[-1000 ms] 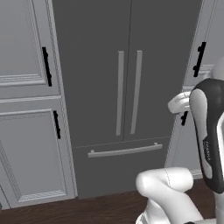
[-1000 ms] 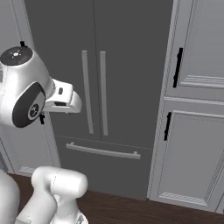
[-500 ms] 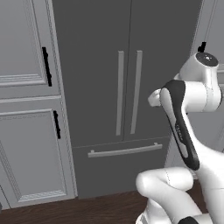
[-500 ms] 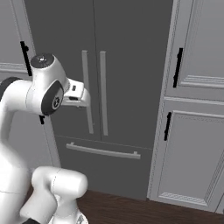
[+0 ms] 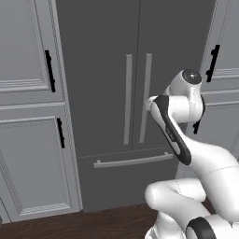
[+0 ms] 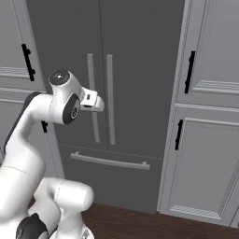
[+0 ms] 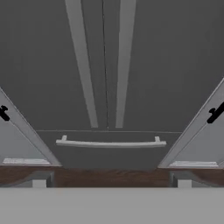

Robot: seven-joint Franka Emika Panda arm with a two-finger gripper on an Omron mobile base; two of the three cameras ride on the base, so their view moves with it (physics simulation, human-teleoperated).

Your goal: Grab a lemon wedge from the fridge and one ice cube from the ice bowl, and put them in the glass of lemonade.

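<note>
The tall dark grey fridge (image 5: 98,56) (image 6: 140,51) (image 7: 105,65) stands straight ahead with both doors closed. Its two long light-grey bar handles (image 5: 128,105) (image 6: 110,98) (image 7: 85,74) run side by side down the middle. My gripper (image 6: 95,100) (image 7: 111,183) points at the doors, a short way in front of the handles and touching nothing. Its fingertips (image 7: 39,183) stand wide apart, open and empty. In the left base view my own forearm covers most of the hand. The lemon wedge, the ice bowl and the glass of lemonade are out of view.
A horizontal bar handle (image 5: 133,161) (image 6: 109,161) (image 7: 109,143) crosses the fridge's lower drawer. Light grey panelled cabinets (image 5: 28,154) (image 6: 205,154) with black handles flank the fridge on both sides. Dark wood floor (image 6: 140,224) runs along the bottom.
My arm has swung from the side in toward the fridge's middle, carrying the hand forward to just in front of the door handles. The fridge doors stay closed and the jaws stay open.
</note>
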